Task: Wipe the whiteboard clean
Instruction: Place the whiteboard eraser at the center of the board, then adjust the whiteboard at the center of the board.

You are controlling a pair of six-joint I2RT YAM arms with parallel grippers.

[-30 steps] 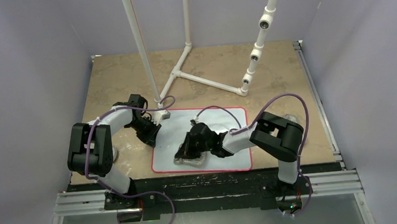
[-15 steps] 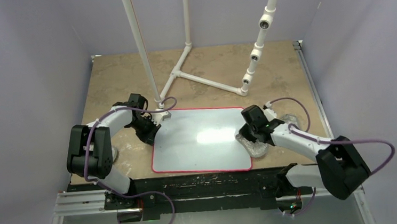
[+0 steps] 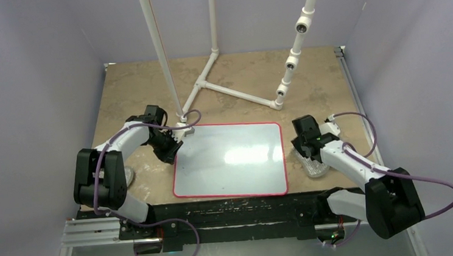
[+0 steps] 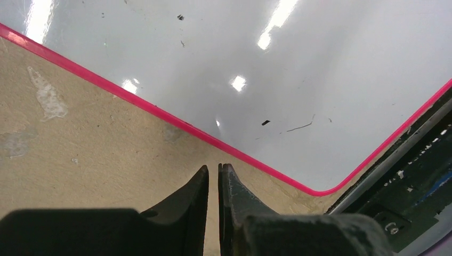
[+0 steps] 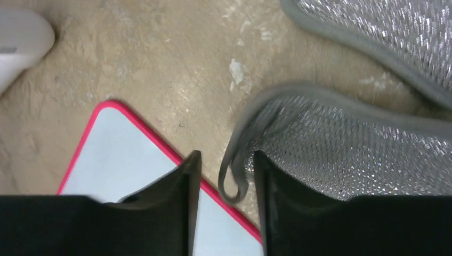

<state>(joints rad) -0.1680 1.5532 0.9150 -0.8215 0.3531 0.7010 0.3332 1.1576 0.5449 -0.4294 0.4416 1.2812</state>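
At the left of the overhead view my left gripper (image 3: 170,154) sits low on the bench (image 3: 238,78), just beside the left edge of the whiteboard (image 3: 230,161). Its wrist camera shows the fingers (image 4: 200,186) nearly together with only a slit between them and nothing in it. The whiteboard lies flat at centre frame, near the black rail (image 3: 237,213) at the bottom. From above it reads clean. Close up I see a few black specks and one thin streak (image 4: 298,127).

To its right, my right gripper (image 3: 307,153) hangs over the silver pad (image 3: 317,168), which is off the board's right edge. The fingers (image 5: 186,176) are apart, with the pad's grey rim looped loosely in the gap.

My worry is that loop. If I lift away, the rim could catch on a finger and drag the pad back across the board. On the other side, the left fingers could nudge the glossy board, which I judge would slide easily.

The bench is mottled tan and scuffed. A white pipe frame (image 3: 218,86) stands at the top of the frame, and plain lavender walls close it in.
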